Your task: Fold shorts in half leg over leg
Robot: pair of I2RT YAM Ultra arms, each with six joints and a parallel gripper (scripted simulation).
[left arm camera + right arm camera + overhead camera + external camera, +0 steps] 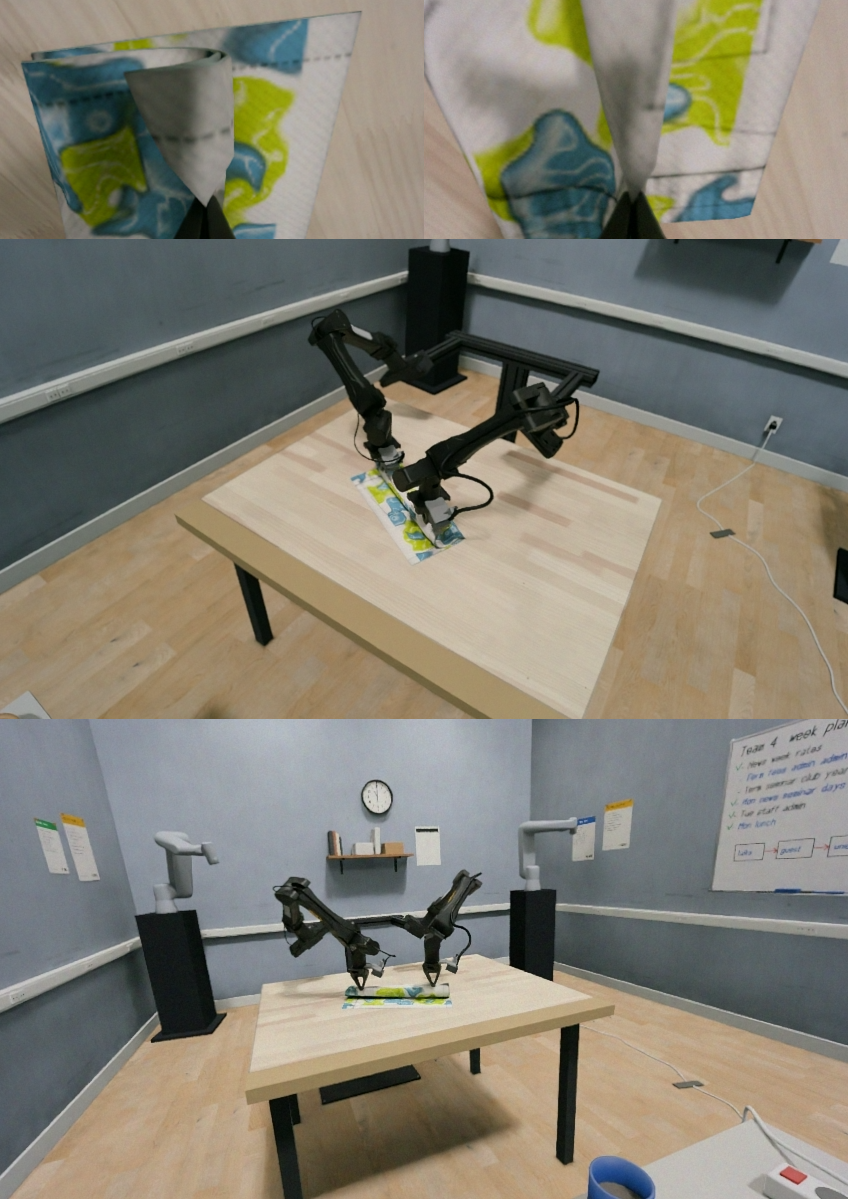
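So that shorts (395,512) (392,993) (269,119) (718,100) fold evenly, my left gripper (439,531) (433,983) (205,206) and right gripper (389,468) (361,987) (633,201), fully closed, pinch one edge at tips, presumably keeping it straight.

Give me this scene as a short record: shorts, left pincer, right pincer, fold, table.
shorts: patterned blue, green and white, partly folded
left pincer: shut on the cloth
right pincer: shut on the cloth
fold: incomplete, held part curled over, lower layer's far strip uncovered
table: pale wood top, dark legs
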